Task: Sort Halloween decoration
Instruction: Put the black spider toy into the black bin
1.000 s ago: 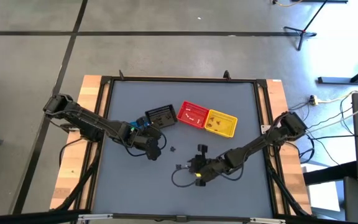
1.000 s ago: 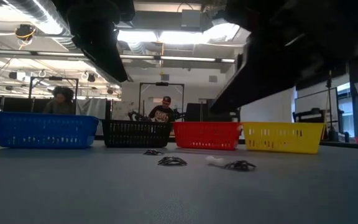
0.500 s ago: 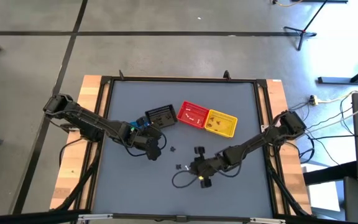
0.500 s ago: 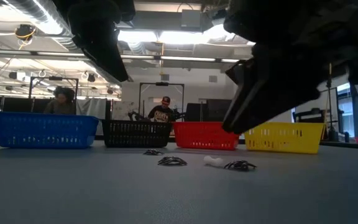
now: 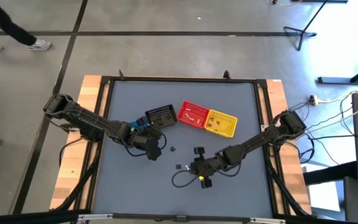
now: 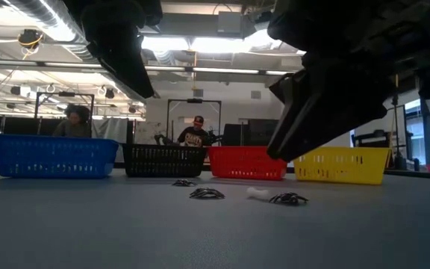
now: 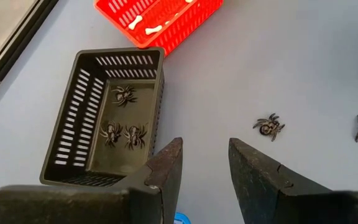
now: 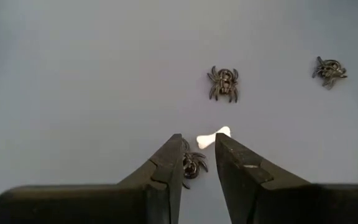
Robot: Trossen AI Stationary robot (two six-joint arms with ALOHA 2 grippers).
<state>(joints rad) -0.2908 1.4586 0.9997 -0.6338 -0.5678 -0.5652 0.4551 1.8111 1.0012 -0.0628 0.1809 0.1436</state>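
Note:
The Halloween decoration is tiny black spiders and white bones. Three spiders (image 7: 123, 124) lie in the black basket (image 7: 73, 124), and bones (image 7: 154, 28) lie in the red basket (image 7: 185, 15). Loose on the table are a spider (image 8: 223, 83), another (image 8: 329, 70), a third (image 8: 193, 165) and a white bone (image 8: 214, 137). My right gripper (image 8: 198, 138) hangs open above that bone and third spider, clear of the table. Beside the black basket my left gripper (image 7: 205, 144) is open and holds nothing.
Blue (image 6: 54, 155), black (image 6: 163, 160), red (image 6: 248, 162) and yellow (image 6: 340, 164) baskets stand in a row across the table's middle. A dark cable loop (image 5: 180, 180) lies near my right gripper. People sit in the room beyond the table.
My right gripper has rolled about its wrist while staying over the bone and spiders, keeping the same gap. The trinkets and baskets have not moved. A person has walked into the high view's far left corner.

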